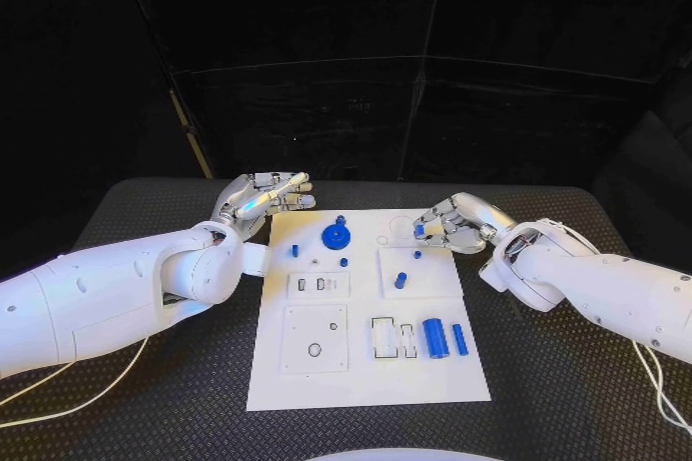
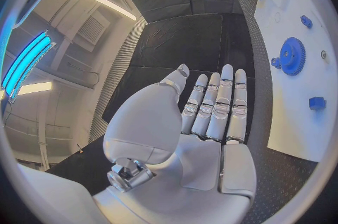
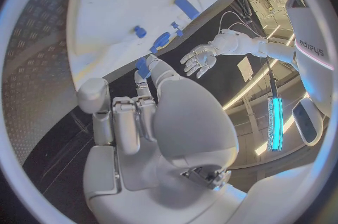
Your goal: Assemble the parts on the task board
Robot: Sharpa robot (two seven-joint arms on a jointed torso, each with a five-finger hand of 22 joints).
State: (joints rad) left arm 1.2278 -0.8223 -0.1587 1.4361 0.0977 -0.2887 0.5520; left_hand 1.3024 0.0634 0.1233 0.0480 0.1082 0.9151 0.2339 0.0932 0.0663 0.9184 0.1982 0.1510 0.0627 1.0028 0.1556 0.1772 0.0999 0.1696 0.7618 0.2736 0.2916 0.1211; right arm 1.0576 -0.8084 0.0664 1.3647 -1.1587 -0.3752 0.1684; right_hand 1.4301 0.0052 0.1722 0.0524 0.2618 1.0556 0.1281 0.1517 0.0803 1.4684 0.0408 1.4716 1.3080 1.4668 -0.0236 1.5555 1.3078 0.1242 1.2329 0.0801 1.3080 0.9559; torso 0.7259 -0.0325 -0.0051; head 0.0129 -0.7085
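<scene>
The white task board (image 1: 368,381) lies in the middle of the table. A blue gear (image 1: 336,236) stands near its far edge, also seen as the gear (image 2: 290,56) in the left wrist view. Two blue cylinders (image 1: 444,336) lie in the near right part. A short blue peg (image 1: 401,279) stands on a raised square. My right hand (image 1: 459,223) hovers over the board's far right corner and pinches a small blue part (image 1: 420,229), seen as the blue part (image 3: 143,66) at its fingertips. My left hand (image 1: 267,196) is at the far left corner, fingers stretched out, holding nothing.
A small blue peg (image 1: 294,249) stands at the board's left edge and another small blue piece (image 1: 418,253) sits just below my right hand. White recessed blocks (image 1: 315,336) take up the board's near left. Black table mat (image 1: 577,381) surrounds the board.
</scene>
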